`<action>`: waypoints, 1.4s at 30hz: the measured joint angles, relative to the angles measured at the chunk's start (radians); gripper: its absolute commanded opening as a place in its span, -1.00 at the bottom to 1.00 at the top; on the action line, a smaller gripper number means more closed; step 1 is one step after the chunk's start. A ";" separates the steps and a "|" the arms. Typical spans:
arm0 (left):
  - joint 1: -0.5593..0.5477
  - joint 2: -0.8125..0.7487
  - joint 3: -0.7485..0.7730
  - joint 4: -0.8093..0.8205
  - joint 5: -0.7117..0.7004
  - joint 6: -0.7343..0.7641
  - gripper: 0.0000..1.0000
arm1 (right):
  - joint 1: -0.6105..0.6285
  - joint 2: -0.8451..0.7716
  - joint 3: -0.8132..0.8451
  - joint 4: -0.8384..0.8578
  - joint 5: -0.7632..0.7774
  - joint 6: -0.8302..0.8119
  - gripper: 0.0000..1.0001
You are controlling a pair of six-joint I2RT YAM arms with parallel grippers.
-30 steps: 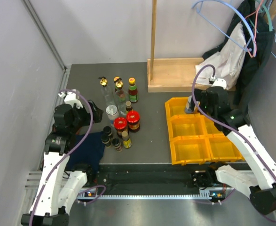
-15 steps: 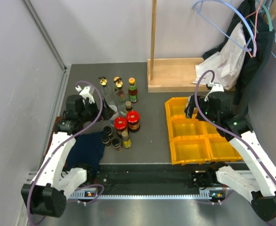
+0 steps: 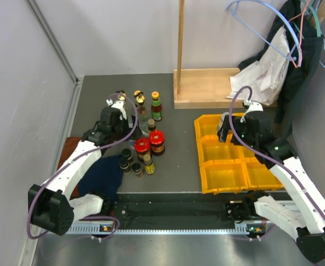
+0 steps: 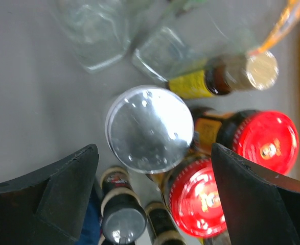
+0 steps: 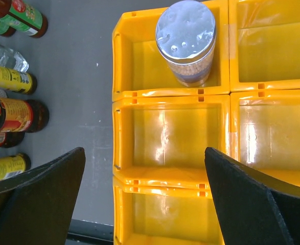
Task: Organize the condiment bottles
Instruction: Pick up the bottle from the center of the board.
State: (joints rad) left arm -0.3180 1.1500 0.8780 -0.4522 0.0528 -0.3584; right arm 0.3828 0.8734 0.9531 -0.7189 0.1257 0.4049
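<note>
- We count 1 bottle put away. The stowed jar (image 5: 185, 31), pale with a silver lid, stands upright in the far-left compartment of the yellow bin (image 5: 165, 95).
- It is the only bottle we see inside the bin.
- The other condiment bottles (image 3: 143, 138), about 11 of them, stand bunched together well to the left of the bin, none of them sorted.
- That bunch holds 2 red-lidded jars (image 4: 266, 140), a silver-lidded jar (image 4: 150, 128), small dark bottles (image 4: 120, 217) and tall gold-stoppered bottles (image 3: 139, 98).
- Our left gripper (image 4: 154, 153) hangs over that bunch, left of the bin, its pincer spread wide and gripping nothing.
- Its jaws stand on either side of the silver-lidded jar, which we take to be the next pick. We cannot tell whether they are low enough to touch it.
- Our right gripper (image 5: 144, 153) hovers above the bin's left column, pincer wide open and empty, with the stowed jar just beyond it.
- We judge the task barely begun: 1 bottle is in and the rest are to go.
</note>
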 measured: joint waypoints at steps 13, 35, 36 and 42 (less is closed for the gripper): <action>-0.024 0.090 0.039 0.022 -0.127 -0.026 0.60 | 0.000 -0.024 -0.013 0.000 0.003 0.000 0.97; -0.030 0.101 0.100 -0.020 -0.129 -0.012 -1.00 | 0.000 -0.029 -0.013 0.000 0.007 0.003 0.98; -0.030 0.093 0.114 -0.029 -0.130 -0.007 -1.00 | 0.000 -0.029 -0.013 0.000 0.009 0.004 0.97; -0.030 0.007 0.219 -0.076 -0.150 0.029 -1.00 | 0.000 -0.043 -0.013 -0.007 0.017 0.009 0.97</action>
State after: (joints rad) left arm -0.3481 1.1572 1.0969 -0.5278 -0.0975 -0.3294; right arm 0.3828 0.8303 0.9401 -0.7261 0.1429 0.4141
